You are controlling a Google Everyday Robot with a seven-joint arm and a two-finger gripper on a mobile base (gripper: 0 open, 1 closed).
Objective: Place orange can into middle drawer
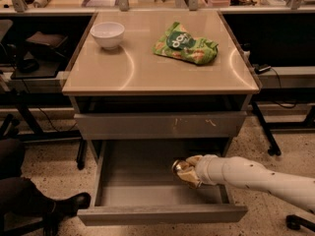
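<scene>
Low in the camera view, over the pulled-out middle drawer [133, 181], the gripper [186, 172] is clamped on the orange can [179, 168]. Its pale fingers [194, 159] show above and below the can, pressed against it, though their tips are hard to separate from the can's shiny print. The can is in the right part of the drawer's opening, near the right wall. Whether it touches the smooth grey floor or hangs just over it cannot be told.

The white arm [256, 177] reaches in from the right across the drawer's side and is cut off by the right edge of the frame. Above the open drawer is a closed grey drawer front [123, 126] with small orange scratches. Above that is a dark gap whose inside is lost in shadow.

On the tan tabletop [147, 73] a white bowl [108, 34] stands at the back left, and a green snack bag [185, 47] lies at the back right, well apart from it. At the lower left a dark shoe and leg [54, 205] are partly cut off by the frame.
</scene>
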